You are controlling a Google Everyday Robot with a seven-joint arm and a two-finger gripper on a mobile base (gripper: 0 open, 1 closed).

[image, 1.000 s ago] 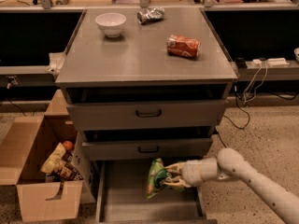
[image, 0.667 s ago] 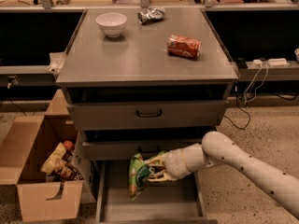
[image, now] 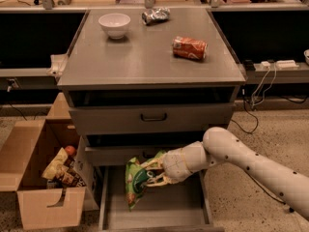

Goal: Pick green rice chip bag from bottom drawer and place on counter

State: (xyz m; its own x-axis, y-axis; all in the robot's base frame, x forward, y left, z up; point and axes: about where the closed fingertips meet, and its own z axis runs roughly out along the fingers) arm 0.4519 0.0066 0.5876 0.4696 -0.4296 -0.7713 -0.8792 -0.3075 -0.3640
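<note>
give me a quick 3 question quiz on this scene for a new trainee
1. True or false: the gripper is shut on the green rice chip bag and holds it over the open bottom drawer.
2. Which thing lies nearest the right edge of the counter? A. white bowl B. crushed can C. silver wrapper
3. How many things lie on the counter?

Key: 1 true; 2 B; 3 three
</note>
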